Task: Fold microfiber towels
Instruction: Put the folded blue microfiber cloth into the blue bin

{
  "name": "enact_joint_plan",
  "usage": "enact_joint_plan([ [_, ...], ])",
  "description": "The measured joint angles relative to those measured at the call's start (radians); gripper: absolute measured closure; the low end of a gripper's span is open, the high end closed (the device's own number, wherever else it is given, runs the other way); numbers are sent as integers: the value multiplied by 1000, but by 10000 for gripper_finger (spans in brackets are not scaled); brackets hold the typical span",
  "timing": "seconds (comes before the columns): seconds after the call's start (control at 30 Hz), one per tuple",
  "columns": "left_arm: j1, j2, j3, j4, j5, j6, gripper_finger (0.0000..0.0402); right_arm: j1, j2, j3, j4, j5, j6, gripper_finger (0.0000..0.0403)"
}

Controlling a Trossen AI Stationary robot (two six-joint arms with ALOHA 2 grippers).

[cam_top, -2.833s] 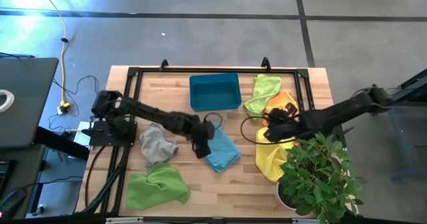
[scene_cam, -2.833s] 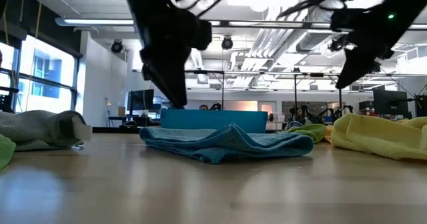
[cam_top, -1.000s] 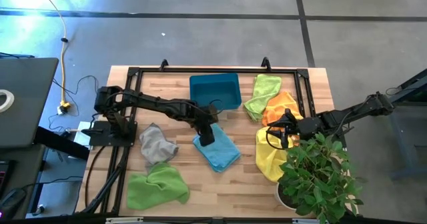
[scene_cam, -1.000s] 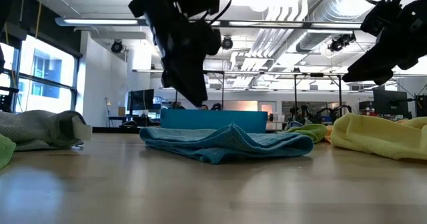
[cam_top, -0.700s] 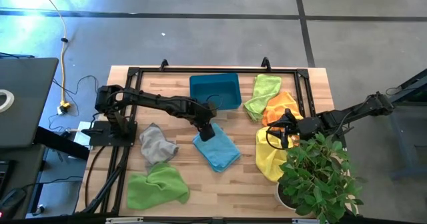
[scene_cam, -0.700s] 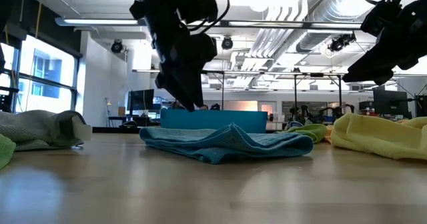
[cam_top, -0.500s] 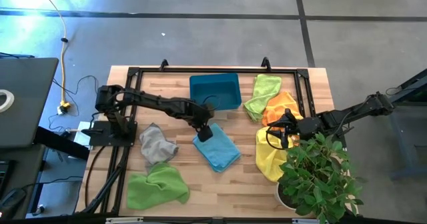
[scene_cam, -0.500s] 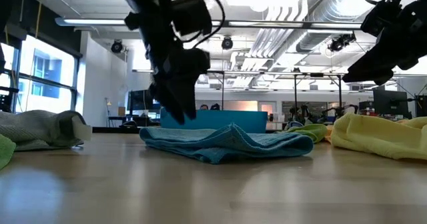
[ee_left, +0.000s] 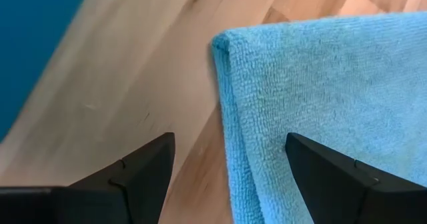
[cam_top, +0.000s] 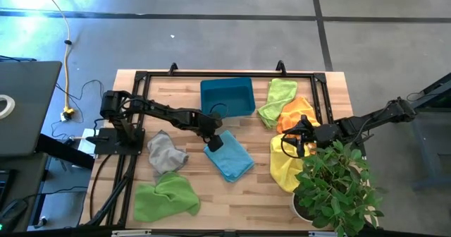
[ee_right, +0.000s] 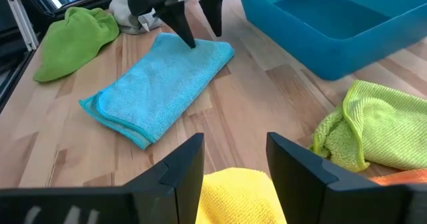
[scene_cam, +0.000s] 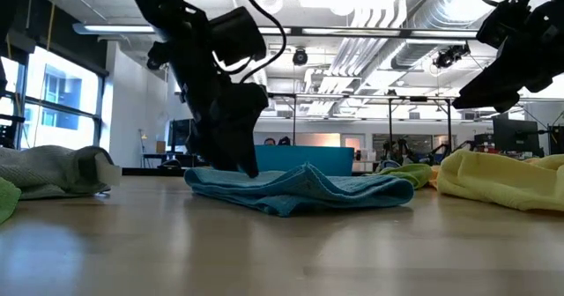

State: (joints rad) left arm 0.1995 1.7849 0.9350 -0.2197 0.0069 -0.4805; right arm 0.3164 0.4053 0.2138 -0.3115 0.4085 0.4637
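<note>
A light blue towel (cam_top: 231, 158) lies folded on the wooden table near its middle, also seen in the left wrist view (ee_left: 320, 84). My left gripper (cam_top: 215, 140) stands open, low over the towel's far left corner (ee_left: 223, 47). One finger is over the cloth and the other over bare wood. My right gripper (cam_top: 296, 142) hangs open, well above the yellow towel (cam_top: 283, 165) at the right. A grey towel (cam_top: 165, 152) and a green towel (cam_top: 167, 197) lie crumpled at the near left. A lime towel (cam_top: 278, 99) and an orange towel (cam_top: 296, 112) lie at the far right. My left gripper points down at the blue towel's far left corner (ee_right: 200, 47), its fingers astride the folded edge. Whether a fingertip touches the cloth, I cannot tell.
A teal bin (cam_top: 227, 97) stands at the far middle, just beyond the left gripper. A leafy potted plant (cam_top: 338, 191) fills the near right corner beside the yellow towel. A black frame (cam_top: 141, 78) runs along the table's far and left sides.
My left gripper has come down onto the blue towel's far left corner and shifted a little toward the table's far edge. The towel lies as before.
</note>
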Motion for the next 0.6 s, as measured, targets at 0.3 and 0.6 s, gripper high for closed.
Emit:
enact_joint_plan([
  [0.3,-60,3,-7,7,-5,-18,124,0,0,0,0,0,0,249],
  [0.6,-75,3,-7,7,-38,-14,124,0,0,0,0,0,0,249],
])
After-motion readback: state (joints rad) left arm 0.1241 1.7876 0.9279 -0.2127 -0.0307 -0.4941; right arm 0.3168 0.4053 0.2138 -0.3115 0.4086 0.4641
